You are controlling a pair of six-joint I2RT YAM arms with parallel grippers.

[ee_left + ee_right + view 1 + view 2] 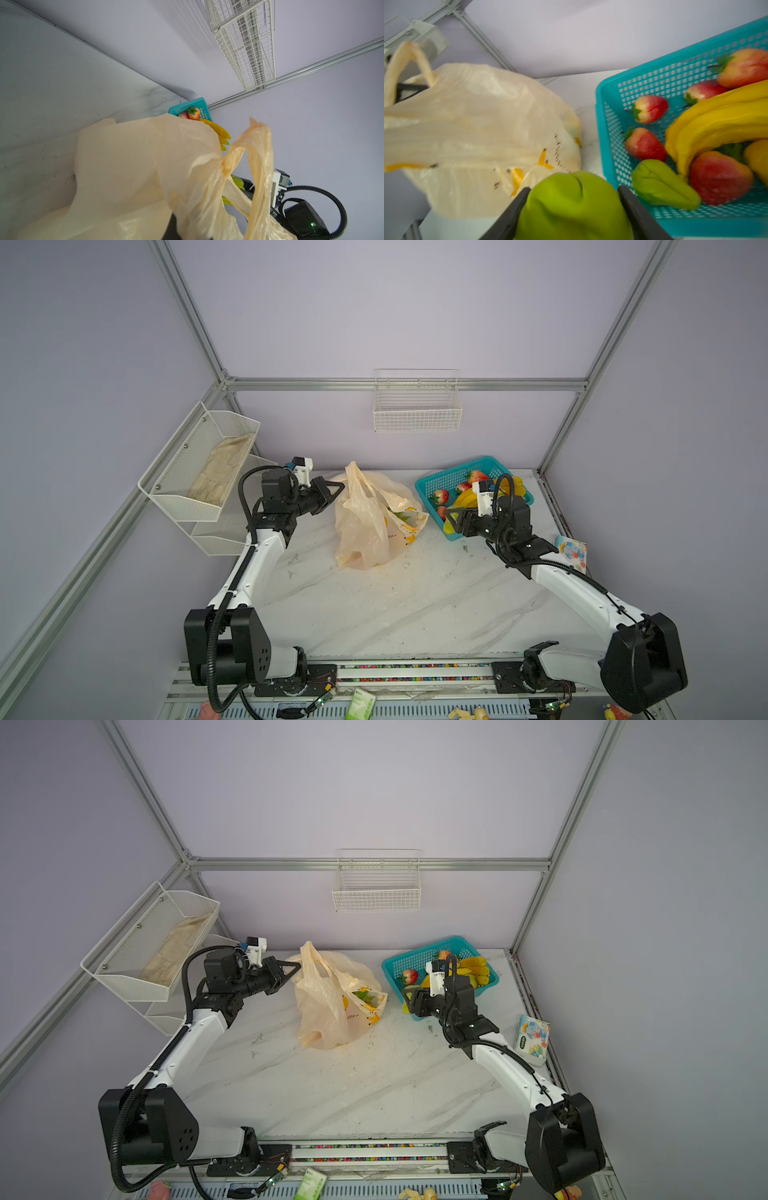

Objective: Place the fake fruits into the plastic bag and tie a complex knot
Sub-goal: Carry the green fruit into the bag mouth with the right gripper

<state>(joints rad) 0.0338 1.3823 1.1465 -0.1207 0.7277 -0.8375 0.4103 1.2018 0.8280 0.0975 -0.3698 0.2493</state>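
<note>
The cream plastic bag (365, 526) (324, 1006) stands at the table's back centre, one handle loop (353, 475) sticking up. My left gripper (334, 489) (291, 969) is shut on the bag's left rim; in the left wrist view the bag (135, 166) hides the jaws. Between bag and teal basket (432, 485) (604, 124), my right gripper (451, 520) (574, 188) is shut on a green fruit (571, 207), just off the basket's near left corner. Strawberries (643, 143), a banana bunch (716, 116) and another green fruit (662, 185) lie in the basket.
A white mesh shelf (199, 472) with folded bags hangs on the left wall beside my left arm. A wire basket (417, 414) hangs on the back wall. A printed tissue packet (571, 551) lies at the table's right edge behind my right arm.
</note>
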